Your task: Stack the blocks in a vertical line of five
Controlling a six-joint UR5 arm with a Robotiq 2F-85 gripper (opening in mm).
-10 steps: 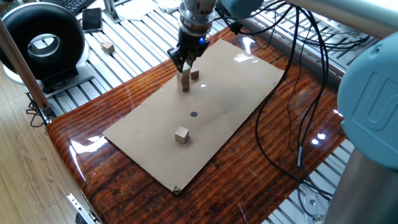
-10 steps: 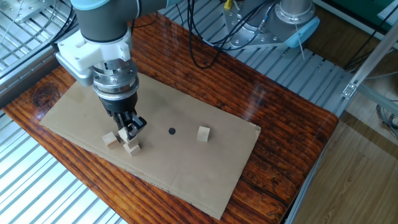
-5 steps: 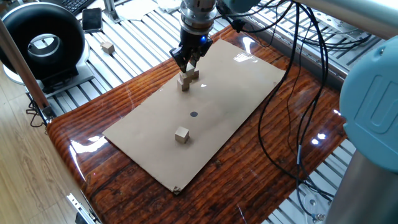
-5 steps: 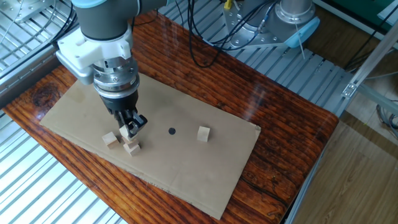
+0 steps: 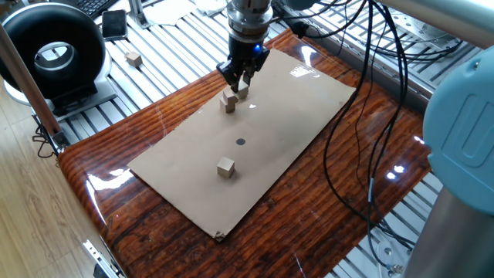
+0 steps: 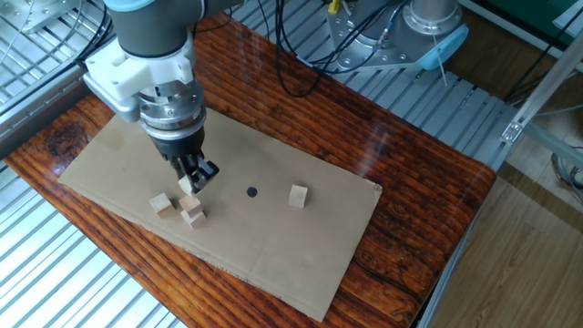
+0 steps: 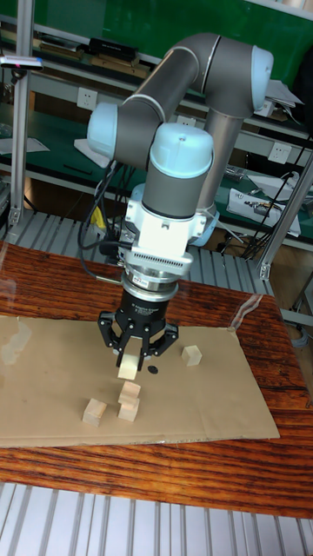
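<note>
Vs. 1 s ago, the end effector has been raised and shifted slightly toward the table's far edge in one fixed view; it is clamped on a wooden cube, which is now held in the air, apart from the stack below. Before, the held cube sat directly on the stack. The two-cube stack is unchanged on the cardboard sheet, just below and a bit offset from the held cube. A single cube lies just beside the stack; in one fixed view it is partly hidden behind the end effector. Another cube lies well apart, past the black dot marked mid-sheet; neither has moved. A sixth cube rests off the table on the slatted metal frame, near a black ring-shaped device.

Surface: glossy reddish wood-grain table w/ glare spots, covered mostly by the tan cardboard. Black cables trail over the table's edge. Room: aluminium framing, light wood floor; in the tall fixed view, green wall panels w/ white sockets behind the arm.
</note>
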